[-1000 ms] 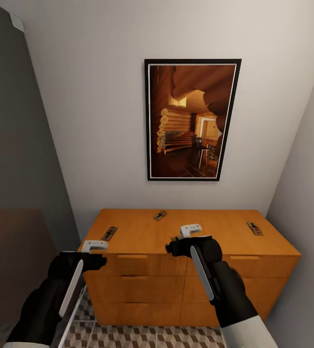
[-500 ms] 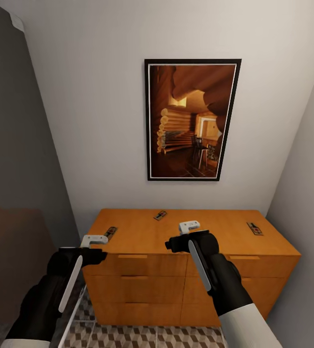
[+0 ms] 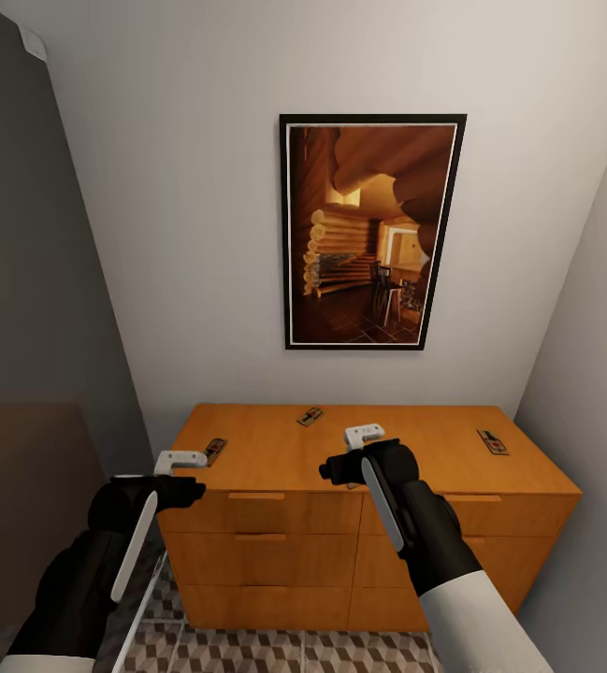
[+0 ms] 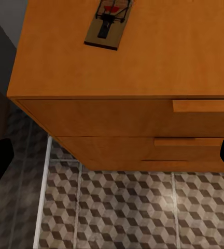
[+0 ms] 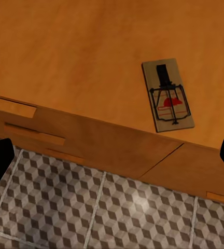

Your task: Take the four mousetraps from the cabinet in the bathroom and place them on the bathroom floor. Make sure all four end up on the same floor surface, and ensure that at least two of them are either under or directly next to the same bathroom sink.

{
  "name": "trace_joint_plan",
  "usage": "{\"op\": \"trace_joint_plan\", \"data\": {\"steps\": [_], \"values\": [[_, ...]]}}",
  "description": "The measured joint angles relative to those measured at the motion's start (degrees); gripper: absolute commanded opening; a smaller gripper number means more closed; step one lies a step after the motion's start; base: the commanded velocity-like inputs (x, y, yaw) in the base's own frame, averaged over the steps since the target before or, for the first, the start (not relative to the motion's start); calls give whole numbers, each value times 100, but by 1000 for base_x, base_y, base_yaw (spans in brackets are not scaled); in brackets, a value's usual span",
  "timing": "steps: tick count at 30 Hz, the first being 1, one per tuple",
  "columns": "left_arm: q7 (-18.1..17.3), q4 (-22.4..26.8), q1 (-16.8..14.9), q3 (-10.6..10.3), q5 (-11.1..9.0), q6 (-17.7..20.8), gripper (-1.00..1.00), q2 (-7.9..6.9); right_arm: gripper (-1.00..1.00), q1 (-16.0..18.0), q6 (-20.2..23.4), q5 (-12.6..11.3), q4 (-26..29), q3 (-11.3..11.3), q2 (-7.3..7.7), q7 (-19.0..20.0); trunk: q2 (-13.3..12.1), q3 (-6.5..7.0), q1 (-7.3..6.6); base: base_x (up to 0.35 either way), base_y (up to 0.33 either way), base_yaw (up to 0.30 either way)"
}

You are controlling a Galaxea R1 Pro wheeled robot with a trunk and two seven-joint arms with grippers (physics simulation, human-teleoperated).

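Walls of pale grey close in a narrow corner, with a tall dark-framed picture of a log-cabin interior [image 3: 370,232] hanging on the far one. Below it stands the wide, low orange-brown wooden cabinet [image 3: 275,542] with rows of drawers, on the bathroom floor [image 3: 247,650] of cube-patterned brown, beige and cream tiles. Both black arms reach toward the cabinet's front edge: the left gripper [image 3: 180,460] at its left end, the right gripper [image 3: 364,434] over the middle of the top. How far the jaws of either stand apart I cannot tell; neither has hold of anything. Four small flat tan wooden mousetraps lie on the top: one near the left edge [image 3: 214,451], just beside the left gripper, one near the back [image 3: 310,416], one near the front edge under the right gripper, one toward the right end [image 3: 492,442].
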State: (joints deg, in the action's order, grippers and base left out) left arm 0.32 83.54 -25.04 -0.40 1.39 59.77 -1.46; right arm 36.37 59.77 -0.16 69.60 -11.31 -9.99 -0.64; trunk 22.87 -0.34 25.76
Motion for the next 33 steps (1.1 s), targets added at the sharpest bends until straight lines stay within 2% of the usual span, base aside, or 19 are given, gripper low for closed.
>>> {"op": "trace_joint_plan", "data": {"steps": [12,23,33], "values": [[0,-39,-198,0,1,0,100,-13,100,74,0,0,-68,0,0,-6,0,0,0,20,0,0],[0,-272,-458,-2,4,1,100,-12,100,92,0,0,-79,0,0,-7,0,0,-2,164,64,0],[0,-343,-525,-25,0,1,100,-10,100,95,0,0,-83,0,0,-8,0,0,-1,87,48,0]]}}
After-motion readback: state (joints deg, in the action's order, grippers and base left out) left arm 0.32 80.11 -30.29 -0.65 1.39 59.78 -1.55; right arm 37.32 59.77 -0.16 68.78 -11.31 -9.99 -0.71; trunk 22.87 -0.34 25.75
